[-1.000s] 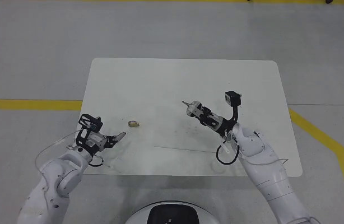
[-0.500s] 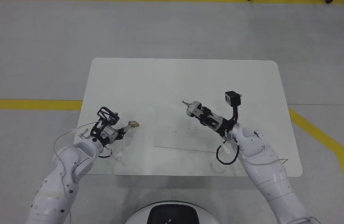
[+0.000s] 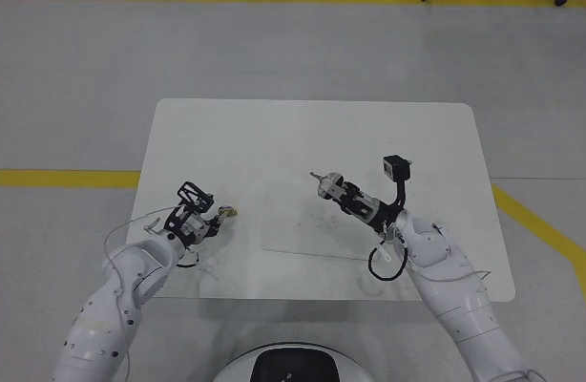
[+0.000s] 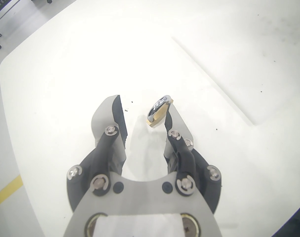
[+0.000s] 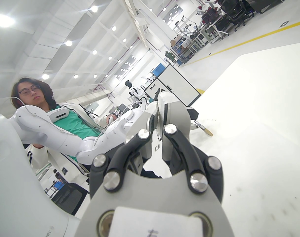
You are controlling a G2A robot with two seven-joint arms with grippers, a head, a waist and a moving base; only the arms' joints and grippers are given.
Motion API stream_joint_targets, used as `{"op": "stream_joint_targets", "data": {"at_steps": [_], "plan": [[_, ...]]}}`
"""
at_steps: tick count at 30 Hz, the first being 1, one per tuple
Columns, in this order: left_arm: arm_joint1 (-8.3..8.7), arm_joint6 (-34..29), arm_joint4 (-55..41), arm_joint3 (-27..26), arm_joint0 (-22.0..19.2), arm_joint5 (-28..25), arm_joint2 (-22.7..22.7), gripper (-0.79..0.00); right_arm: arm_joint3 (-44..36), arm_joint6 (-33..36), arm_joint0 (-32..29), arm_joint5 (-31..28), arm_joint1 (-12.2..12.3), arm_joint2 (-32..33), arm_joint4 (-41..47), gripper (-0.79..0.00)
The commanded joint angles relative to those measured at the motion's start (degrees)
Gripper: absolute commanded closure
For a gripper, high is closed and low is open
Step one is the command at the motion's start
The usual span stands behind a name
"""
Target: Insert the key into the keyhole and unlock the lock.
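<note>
Left tool (image 3: 215, 220): positioned low over the near-left part of the tabletop (image 3: 312, 134), directly at the lock (image 3: 230, 210). The jaws are about half open and closing. They grip nothing.

Lock: a small brass body with a silver shackle. In the left wrist view the lock (image 4: 157, 113) sits between the two fingers of the left tool (image 4: 143, 107). It touches the toothed inner face of one finger (image 4: 168, 119). A clear gap separates it from the other finger (image 4: 119, 119). The shackle end points away from the wrist. The brass body faces back toward it.

Right tool (image 3: 327, 183): held above the middle of the tabletop, well apart from the lock and aimed roughly toward the left side. The jaws are pressed together on the key (image 3: 317, 177). A short metal tip projects beyond the fingertips in the top view. In the right wrist view the right tool (image 5: 157, 117) shows both fingers closed flat against each other – the key itself is too thin to make out there. The lock (image 5: 206, 128) appears farther off in that view, lying on the white surface just beside the other arm's tool.

Key and lock are apart – the key is not in the keyhole. The keyhole cannot be made out in any view.

Tabletop: white, with rounded corners. A faint straight edge (image 4: 209, 80) runs across it near the lock.
</note>
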Motion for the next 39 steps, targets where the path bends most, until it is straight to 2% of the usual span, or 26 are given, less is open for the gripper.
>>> {"op": "stream_joint_targets", "data": {"at_steps": [1,13,21,23,27,34,39], "plan": [[0.0,0.2,0.0,0.1,0.0,0.2,0.0,-0.326,0.0,0.0,0.0,0.0,0.0,0.0,0.0,0.0],[-0.14,-1.9,-1.6,1.9,-2.0,-0.5,1.2,-0.265,0.0,0.0,0.0,0.0,0.0,0.0,0.0,0.0],[-0.43,-4.0,-3.6,3.2,-3.9,-0.6,2.8,-0.172,0.0,0.0,0.0,0.0,0.0,0.0,0.0,0.0],[-0.49,-4.4,-4.0,3.5,-4.1,-0.6,3.2,-0.139,0.0,0.0,0.0,0.0,0.0,0.0,0.0,0.0],[-0.56,-4.8,-5.0,3.9,-4.4,-0.8,3.6,0.0,0.0,0.0,0.0,0.0,0.0,0.0,0.0,0.0],[-0.52,-4.1,-8.7,3.7,-3.9,-0.7,2.6,0.0,0.0,0.0,0.0,0.0,0.0,0.0,0.0,0.0],[-0.96,-1.6,-23.5,2.7,-2.6,1.7,-0.3,0.0,0.0,0.0,0.0,0.0,0.0,0.0,0.0,0.0]]}}
